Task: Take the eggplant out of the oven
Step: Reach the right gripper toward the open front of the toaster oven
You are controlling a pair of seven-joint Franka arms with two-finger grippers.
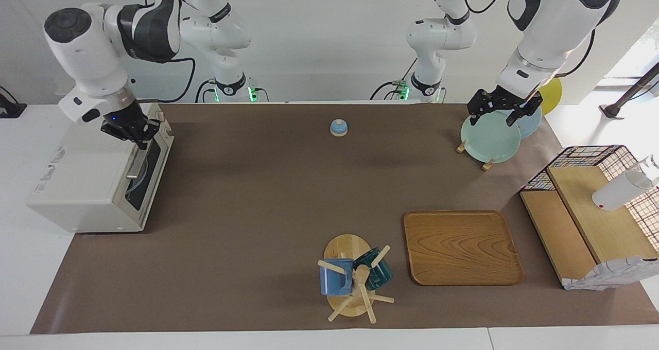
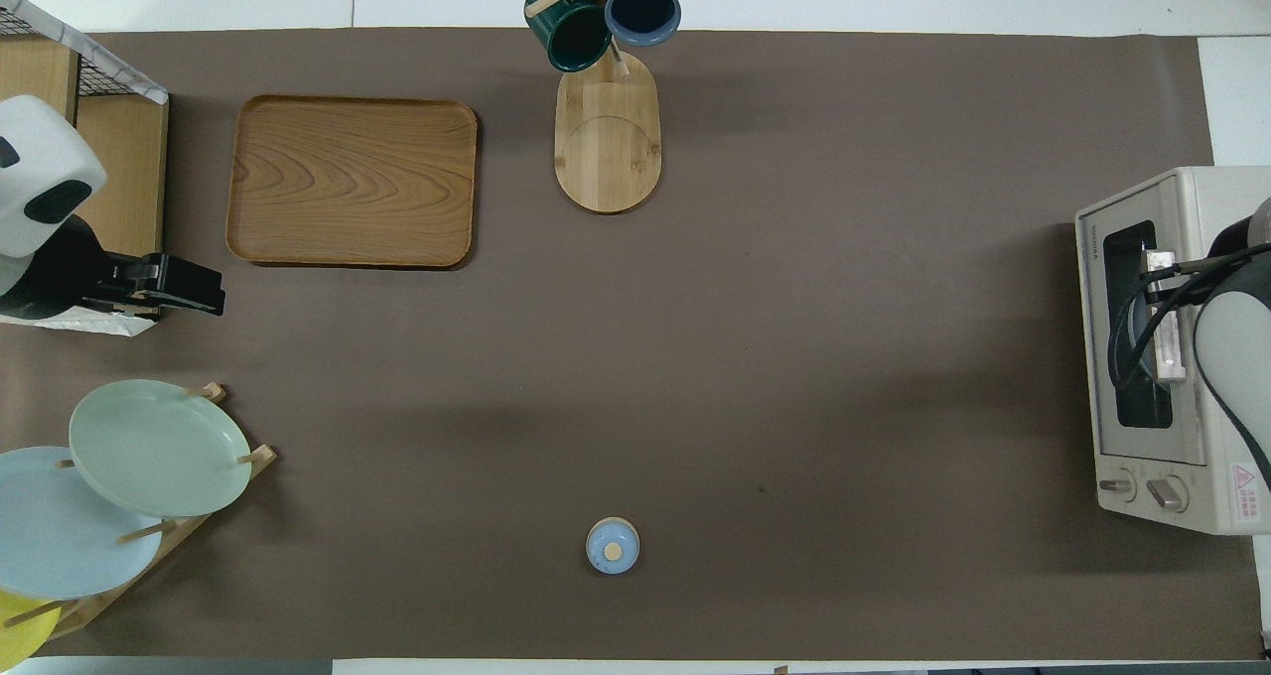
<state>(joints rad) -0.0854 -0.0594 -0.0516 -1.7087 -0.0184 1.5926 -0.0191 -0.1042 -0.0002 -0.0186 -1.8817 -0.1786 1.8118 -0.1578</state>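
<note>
The cream-white oven (image 1: 87, 180) stands at the right arm's end of the table, and its dark glass door (image 1: 146, 177) looks closed. It also shows in the overhead view (image 2: 1094, 357). My right gripper (image 1: 136, 134) is at the top front edge of the oven, right by the upper end of the metal bar handle (image 1: 135, 167). I cannot tell whether it touches the handle. In the overhead view the right arm covers part of the door and handle (image 2: 1170, 333). The eggplant is hidden. My left gripper (image 1: 504, 110) is open and empty over the plate rack, and the left arm waits.
A blue bell (image 1: 339, 127) sits mid-table near the robots. Plates (image 1: 489, 139) stand in a wooden rack at the left arm's end. A wooden tray (image 1: 461, 247), a mug tree (image 1: 355, 278) with two mugs and a wire-and-wood shelf (image 1: 592, 211) lie farther out.
</note>
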